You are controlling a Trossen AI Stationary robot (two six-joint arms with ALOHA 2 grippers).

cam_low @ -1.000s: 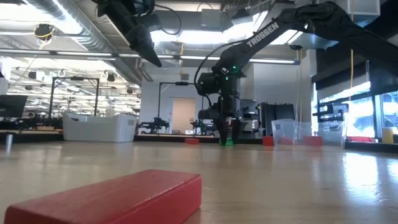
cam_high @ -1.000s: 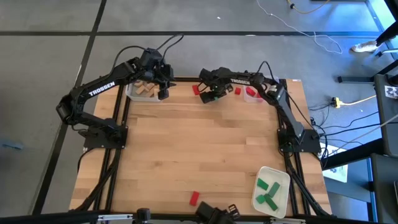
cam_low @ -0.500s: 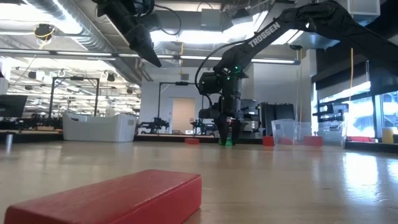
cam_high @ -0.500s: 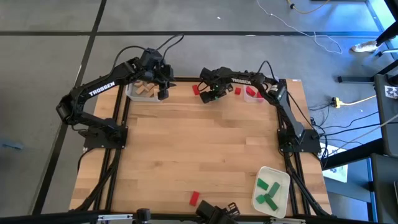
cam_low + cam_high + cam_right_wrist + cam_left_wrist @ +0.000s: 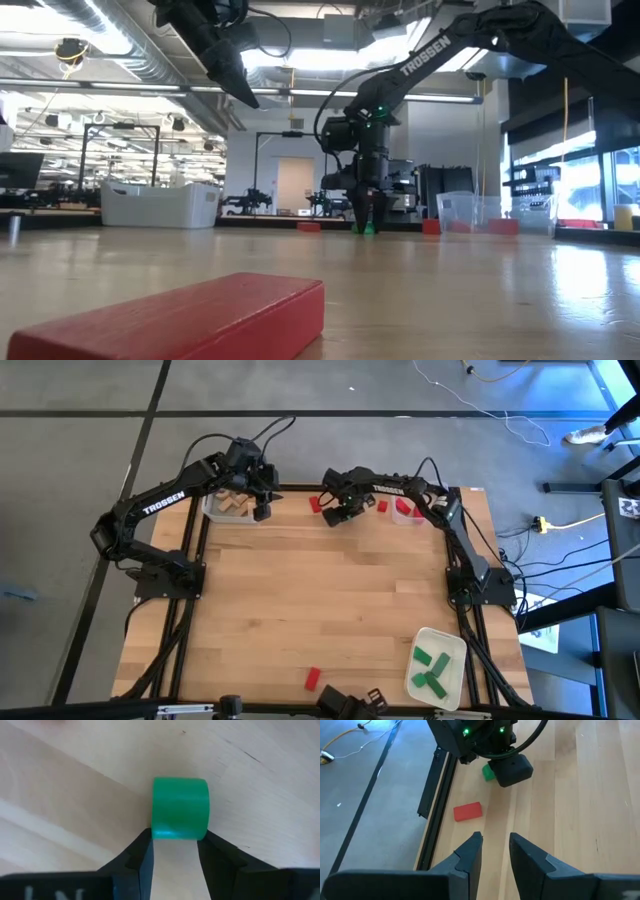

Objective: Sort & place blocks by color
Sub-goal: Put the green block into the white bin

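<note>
Near edge: one red block (image 5: pixel 312 678) loose on the table (image 5: pixel 330 600), green blocks (image 5: pixel 432 668) in white tray (image 5: pixel 415 650). Far edge: right gripper (image 5: pixel 175 845) pinching a green block (image 5: pixel 180 815) on the tabletop; left gripper (image 5: pixel 495 851) empty, fingers slightly apart, beside the bin of tan blocks (image 5: pixel 235 505).

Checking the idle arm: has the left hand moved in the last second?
No. The left hand stays beside the bin of tan blocks at the table's far edge.
</note>
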